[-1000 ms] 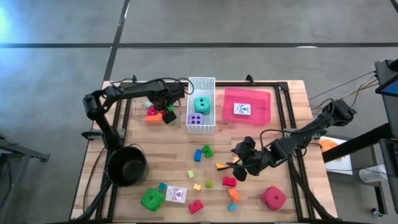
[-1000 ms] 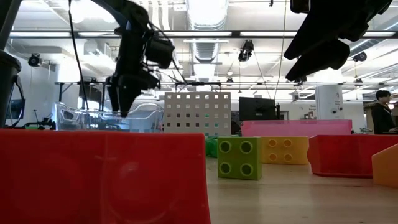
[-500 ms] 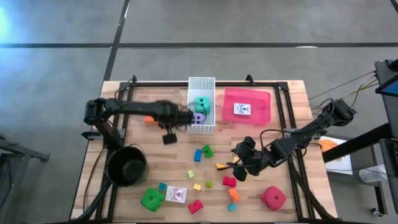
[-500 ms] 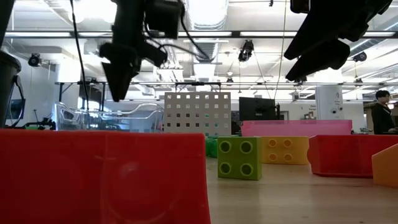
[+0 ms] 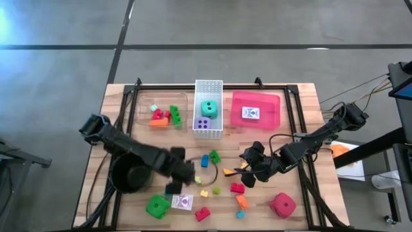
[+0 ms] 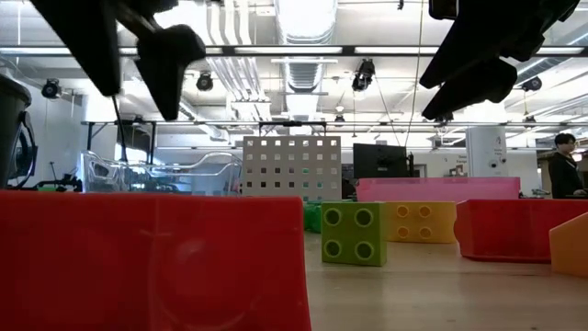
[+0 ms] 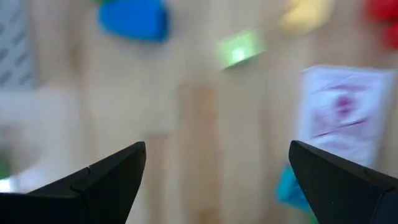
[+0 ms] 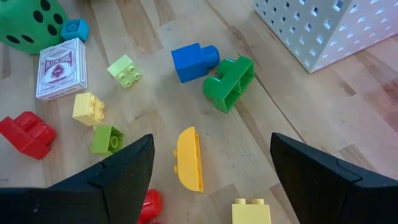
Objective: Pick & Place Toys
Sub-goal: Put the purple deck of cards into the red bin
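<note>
Looking down in the high view: left pincer (image 5: 182,173) hangs over the front-centre clutter of the worktop (image 5: 302,103), wide open, empty. The card pack (image 5: 183,202) lies toward 6 o'clock of it, near; the green die (image 5: 156,206) toward 7 o'clock. Right pincer (image 5: 248,173) hovers right of centre, open, empty, with the yellow brick (image 5: 229,171) just at its 9 o'clock. White basket (image 5: 208,116) already holds two dice; red tray (image 5: 256,108) holds another pack.

Low view: left pincer (image 6: 138,51) high above the worktop, fingers spread, nothing between. Right pincer (image 6: 487,55) also raised.

Left wrist view: blurred; card pack (image 7: 339,115) ahead and off to one side, its long axis roughly in line with the fingers. Blue brick (image 7: 135,17) farther off.

Right wrist view: yellow brick (image 8: 188,158) sits between the spread fingers, long axis running 12 to 6, along the reach. Likely the right arm's target; the left arm is nearer the pack.
</note>
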You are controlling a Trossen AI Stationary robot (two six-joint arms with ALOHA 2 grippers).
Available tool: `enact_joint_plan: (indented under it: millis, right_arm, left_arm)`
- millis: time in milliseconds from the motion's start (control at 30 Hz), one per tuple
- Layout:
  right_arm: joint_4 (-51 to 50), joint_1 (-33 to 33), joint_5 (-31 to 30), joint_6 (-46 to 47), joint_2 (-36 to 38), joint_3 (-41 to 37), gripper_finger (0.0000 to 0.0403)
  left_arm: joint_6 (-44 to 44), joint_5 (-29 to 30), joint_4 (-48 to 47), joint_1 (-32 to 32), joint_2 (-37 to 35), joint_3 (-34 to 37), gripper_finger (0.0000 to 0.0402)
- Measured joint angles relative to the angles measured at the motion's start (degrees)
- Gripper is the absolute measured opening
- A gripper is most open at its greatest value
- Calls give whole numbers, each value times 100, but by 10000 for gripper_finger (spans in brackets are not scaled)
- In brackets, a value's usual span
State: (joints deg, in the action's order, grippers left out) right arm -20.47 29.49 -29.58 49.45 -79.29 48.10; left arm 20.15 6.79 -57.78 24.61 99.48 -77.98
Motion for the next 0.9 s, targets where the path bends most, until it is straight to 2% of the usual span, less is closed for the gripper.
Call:
enact_joint_plan:
  millis: [200, 333, 600, 900]
  right_arm:
    - [1, 0, 0, 0, 1, 0, 309]
    - [-5, -1, 1, -1, 0, 2, 309]
    - [9, -1, 0, 2, 0, 2, 309]
    - [15, 0, 0, 2, 0, 2, 309]
  left_arm:
    - [434, 126, 980, 696, 75, 41, 393]
    - [526, 157, 1020, 933, 390, -52, 393]
    - [544, 63, 1023, 1048, 1024, -374, 393]
    - [246, -532, 955, 1048, 1839, -896, 393]
